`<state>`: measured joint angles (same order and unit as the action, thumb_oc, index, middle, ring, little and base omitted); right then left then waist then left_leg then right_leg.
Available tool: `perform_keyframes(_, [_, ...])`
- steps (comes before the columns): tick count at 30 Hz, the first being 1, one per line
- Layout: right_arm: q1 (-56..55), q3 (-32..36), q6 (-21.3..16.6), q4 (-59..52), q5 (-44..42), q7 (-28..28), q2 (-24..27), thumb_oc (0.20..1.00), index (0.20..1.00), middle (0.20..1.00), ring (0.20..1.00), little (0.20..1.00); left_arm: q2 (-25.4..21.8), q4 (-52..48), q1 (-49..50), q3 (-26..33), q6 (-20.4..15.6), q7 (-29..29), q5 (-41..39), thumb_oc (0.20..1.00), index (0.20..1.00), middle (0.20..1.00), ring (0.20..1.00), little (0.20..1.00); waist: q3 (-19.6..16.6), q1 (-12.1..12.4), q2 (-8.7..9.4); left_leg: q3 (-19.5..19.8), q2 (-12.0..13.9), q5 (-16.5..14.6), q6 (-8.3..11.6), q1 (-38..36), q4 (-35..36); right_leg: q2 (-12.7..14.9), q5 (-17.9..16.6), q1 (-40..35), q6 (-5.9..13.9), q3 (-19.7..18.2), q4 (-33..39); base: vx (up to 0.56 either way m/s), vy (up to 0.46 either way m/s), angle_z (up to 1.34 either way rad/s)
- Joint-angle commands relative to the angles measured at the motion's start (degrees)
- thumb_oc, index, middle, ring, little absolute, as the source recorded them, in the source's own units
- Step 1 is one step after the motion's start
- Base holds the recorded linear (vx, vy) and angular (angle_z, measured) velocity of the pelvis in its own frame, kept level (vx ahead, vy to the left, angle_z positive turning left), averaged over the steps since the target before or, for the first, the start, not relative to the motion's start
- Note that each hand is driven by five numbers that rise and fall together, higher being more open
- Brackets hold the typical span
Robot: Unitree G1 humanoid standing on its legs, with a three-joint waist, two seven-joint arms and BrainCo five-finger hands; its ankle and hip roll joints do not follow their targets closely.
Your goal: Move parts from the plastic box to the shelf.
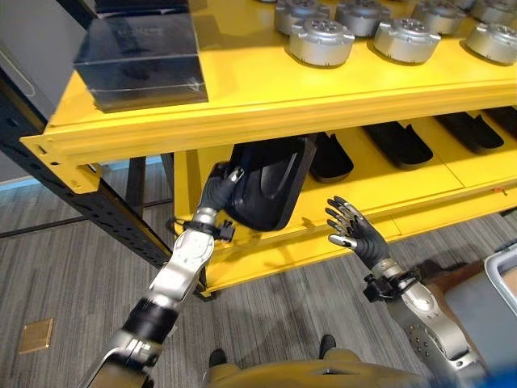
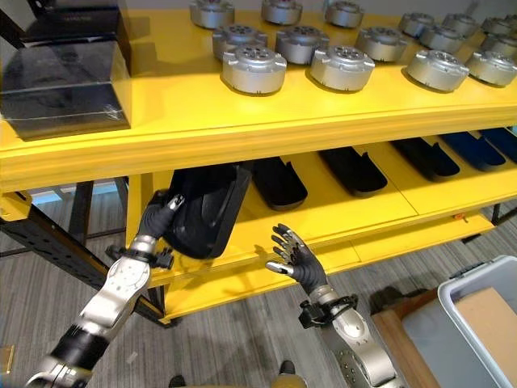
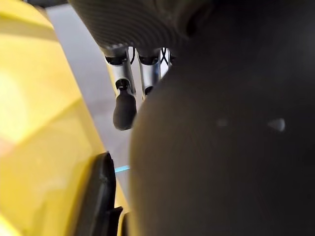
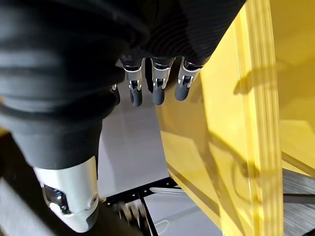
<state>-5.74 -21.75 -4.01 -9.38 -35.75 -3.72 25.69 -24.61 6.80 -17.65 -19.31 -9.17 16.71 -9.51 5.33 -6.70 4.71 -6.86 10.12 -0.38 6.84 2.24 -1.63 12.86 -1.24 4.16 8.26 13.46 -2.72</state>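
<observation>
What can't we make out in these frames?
- Left hand grip: its fingers go behind the black tray in the eye views, and the tray blocks most of the left wrist view.
- Grey bin: cut off by the right eye view's edge, so any parts inside are unseen.
- Dark box on the top shelf: contents too dark to tell.
- Right hand: open, holds nothing.
</observation>
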Motion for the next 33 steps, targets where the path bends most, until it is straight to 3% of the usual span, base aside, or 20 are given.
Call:
perform_keyframes(1, [3.56,-0.14,-3.21,-3.54,-0.69,1.73,1.46,1.0,1.0,1.0,1.0,1.0,1.72,-0.1,-10.05,1.65,-4.68,6.3,-3.19,0.2,0.2,0.2,0.2,0.2,3.03,-0.69,0.32,0.64,1.1,-0.04,-1.73,4.38,-5.32,0.16,2.47,3.97,-0.91,-1.52,-7.61,-0.18,-0.002,-0.11])
perform_keyframes(6, [7.0,-2.27,-4.29,-3.68,-0.76,3.37,1.93,1.0,1.0,1.0,1.0,1.0,3.92,3.4,-18.78,2.8,-6.62,13.26,-5.75,0.2,0.2,0.2,0.2,0.2,6.79,-1.84,-0.16,1.16,1.77,0.36,-1.18,11.38,-9.42,-0.08,2.39,11.84,-1.07,-3.05,-12.26,-0.18,0.006,-0.04])
perform_keyframes(20, [9.57,-4.02,-5.36,-2.44,-1.02,4.09,3.5,1.0,1.0,1.0,1.0,1.0,2.1,7.82,-29.2,10.6,-9.36,25.54,-5.67,0.2,0.2,0.2,0.2,0.2,9.51,-2.53,0.91,2.24,3.23,-0.95,-0.11,20.43,-16.05,-0.42,3.8,21.21,-1.45,-4.1,-18.56,-0.04,-0.018,-0.06])
perform_keyframes(33, [10.2,-4.68,-4.75,-1.07,-1.54,3.57,4.05,1.0,1.0,1.0,1.0,1.0,-3.19,21.11,-38.54,9.57,-9.01,23.41,-14.94,0.2,0.2,0.2,0.2,0.2,8.95,-3.08,0.59,3.83,3.27,-2.3,-0.2,27.89,-21.26,-0.24,4.97,27.88,-1.72,-4.13,-23.44,0.0,-0.001,0.0])
